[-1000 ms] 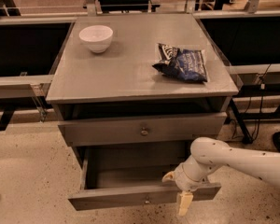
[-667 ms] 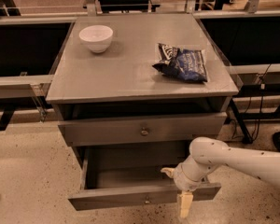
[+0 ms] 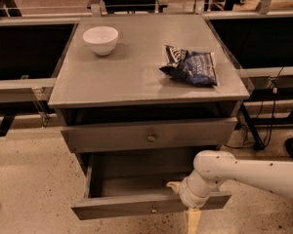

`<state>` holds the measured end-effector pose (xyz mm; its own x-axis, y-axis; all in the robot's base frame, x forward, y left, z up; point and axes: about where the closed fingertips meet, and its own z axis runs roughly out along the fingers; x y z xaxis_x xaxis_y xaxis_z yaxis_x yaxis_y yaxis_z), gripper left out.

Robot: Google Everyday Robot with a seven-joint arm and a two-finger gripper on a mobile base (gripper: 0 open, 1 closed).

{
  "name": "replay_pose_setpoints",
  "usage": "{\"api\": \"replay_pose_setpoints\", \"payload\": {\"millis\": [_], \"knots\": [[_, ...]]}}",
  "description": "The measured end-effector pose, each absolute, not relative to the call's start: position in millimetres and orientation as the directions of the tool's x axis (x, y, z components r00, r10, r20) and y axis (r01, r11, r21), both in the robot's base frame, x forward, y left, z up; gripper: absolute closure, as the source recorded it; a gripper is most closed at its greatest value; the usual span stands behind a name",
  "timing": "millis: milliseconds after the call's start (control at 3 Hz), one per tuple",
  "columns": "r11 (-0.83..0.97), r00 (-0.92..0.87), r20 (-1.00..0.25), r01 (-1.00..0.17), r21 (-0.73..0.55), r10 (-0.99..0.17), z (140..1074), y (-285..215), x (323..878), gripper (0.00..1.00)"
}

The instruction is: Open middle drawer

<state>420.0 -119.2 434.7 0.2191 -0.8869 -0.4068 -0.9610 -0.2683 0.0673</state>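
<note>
On the desk (image 3: 136, 79), the bowl (image 3: 100, 39) sits at 10 o'clock and the chip bag (image 3: 190, 66) at 2. Below, the middle drawer (image 3: 132, 207) juts forward, with the end effector (image 3: 185, 203) at its front rim, 5 o'clock.

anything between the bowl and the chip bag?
No, bare cabinet top between bowl and chip bag in the camera view; the gripper sits at the middle drawer front.

Nothing legible anywhere. Pale print on the dark blue snack bag (image 3: 190, 67) at 1 o'clock, not decipherable. Gripper (image 3: 183, 203) at 5 o'clock, against the lowest drawer (image 3: 122, 209) front.
</note>
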Motion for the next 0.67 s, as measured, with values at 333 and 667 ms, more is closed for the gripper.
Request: {"api": "replay_pose_setpoints", "payload": {"millis": [333,667], "knots": [[-0.309,0.265,-0.373,-0.949,0.063,-0.889,436,-110,402,0.18],[-0.355,0.307,-0.361,-0.932,0.073,-0.880,435,-102,390,0.42]]}}
